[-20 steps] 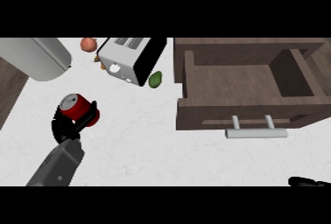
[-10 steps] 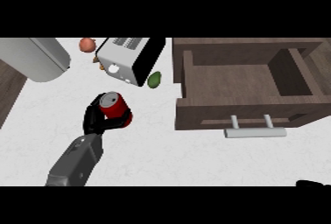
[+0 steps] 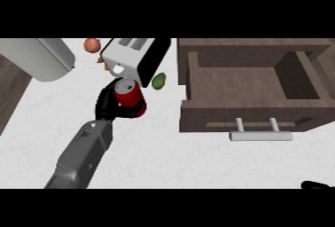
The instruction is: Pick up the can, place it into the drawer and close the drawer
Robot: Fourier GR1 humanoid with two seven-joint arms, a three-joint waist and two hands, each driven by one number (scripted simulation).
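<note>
Head view, left robot hand [image 3: 108,104] gripping can [image 3: 128,93], toaster [image 3: 134,56] just beyond, drawer [image 3: 248,113] open.

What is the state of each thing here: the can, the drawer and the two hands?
Can: held above the counter, left of the drawer, not yet inside.
Drawer: pulled open, nothing visible inside.
Left hand: shut on the can.
Right hand: barely visible at the lower right edge.

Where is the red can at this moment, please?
In the head view the can sits left of centre, held in the left hand just below the toaster, beside the small green item and left of the open drawer.
</note>
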